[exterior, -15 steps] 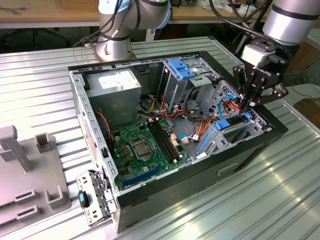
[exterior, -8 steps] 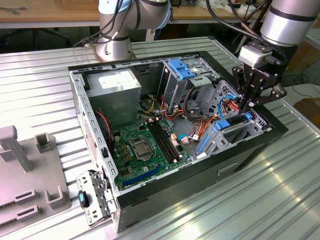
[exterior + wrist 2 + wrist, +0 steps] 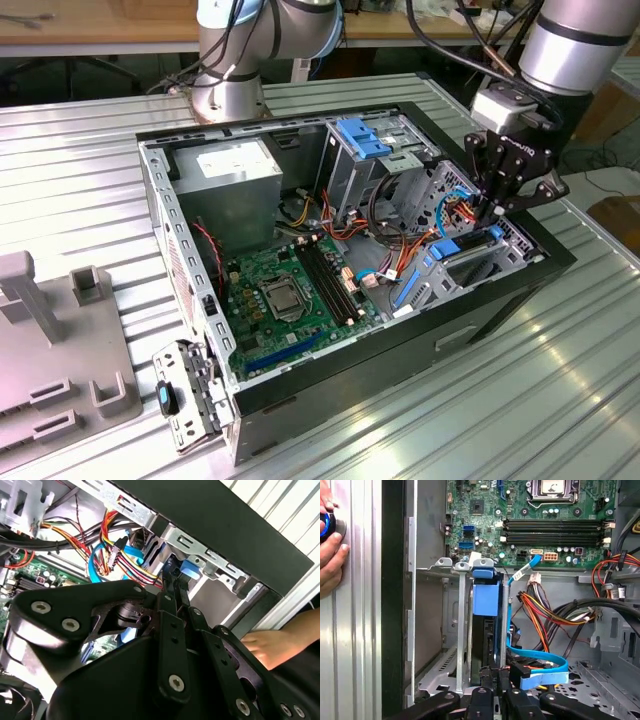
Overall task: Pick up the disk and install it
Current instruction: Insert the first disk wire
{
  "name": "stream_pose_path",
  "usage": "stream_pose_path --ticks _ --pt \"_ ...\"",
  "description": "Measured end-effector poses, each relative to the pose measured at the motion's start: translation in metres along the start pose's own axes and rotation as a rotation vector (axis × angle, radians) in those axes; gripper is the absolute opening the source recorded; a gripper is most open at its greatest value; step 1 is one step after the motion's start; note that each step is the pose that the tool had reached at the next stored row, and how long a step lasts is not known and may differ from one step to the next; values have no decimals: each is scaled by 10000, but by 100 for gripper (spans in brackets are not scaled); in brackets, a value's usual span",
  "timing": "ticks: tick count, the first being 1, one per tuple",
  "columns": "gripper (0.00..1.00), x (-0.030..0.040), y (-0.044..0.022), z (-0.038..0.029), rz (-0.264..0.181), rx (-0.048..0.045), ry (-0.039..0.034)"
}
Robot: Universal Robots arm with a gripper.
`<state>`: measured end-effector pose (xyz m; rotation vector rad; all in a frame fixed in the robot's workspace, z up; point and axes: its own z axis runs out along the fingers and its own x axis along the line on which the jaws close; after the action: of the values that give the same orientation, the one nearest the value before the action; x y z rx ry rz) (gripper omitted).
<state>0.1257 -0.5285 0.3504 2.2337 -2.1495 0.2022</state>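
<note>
The disk (image 3: 485, 602) stands on edge in the drive cage (image 3: 447, 630) at the front corner of the open computer case (image 3: 330, 385). Its bright blue carrier (image 3: 462, 244) faces the motherboard. My gripper (image 3: 492, 207) hangs over that cage at the exterior view's right. In the first wrist view my gripper (image 3: 495, 676) is at the disk's dark rear end. In the second wrist view its two thin fingers (image 3: 172, 587) lie close together, with the blue carrier (image 3: 189, 570) just beyond their tips. The jaws look nearly shut, most likely with something thin between them.
Blue data cables (image 3: 540, 662) and bundles of coloured power wires (image 3: 545, 610) run close beside the cage. The motherboard (image 3: 290, 290) lies in the case floor. A person's hand (image 3: 329, 545) rests on the ribbed metal table (image 3: 80, 160) next to the case. Grey fixtures (image 3: 60, 350) stand at the exterior view's left.
</note>
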Motion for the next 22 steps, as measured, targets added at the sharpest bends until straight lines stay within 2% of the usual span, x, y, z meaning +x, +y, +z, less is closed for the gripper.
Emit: stream_pose_path --ticks 1,2,3,4,5,6,7,8,13,16,22 --pt "16 8 1 1 9 4 -114" --pt "16 28 2 4 29 12 -373" --pt "16 53 3 7 40 18 -537" --pt "16 87 4 11 44 20 -598" --pt "16 121 7 15 50 61 -637" --pt "16 127 18 15 59 169 -656" --pt "16 128 44 15 73 338 -669" --pt "16 128 80 16 82 433 -669" --pt "16 158 99 29 136 432 -663" --pt "16 166 127 34 137 472 -664" --pt "16 175 140 45 181 488 -659"
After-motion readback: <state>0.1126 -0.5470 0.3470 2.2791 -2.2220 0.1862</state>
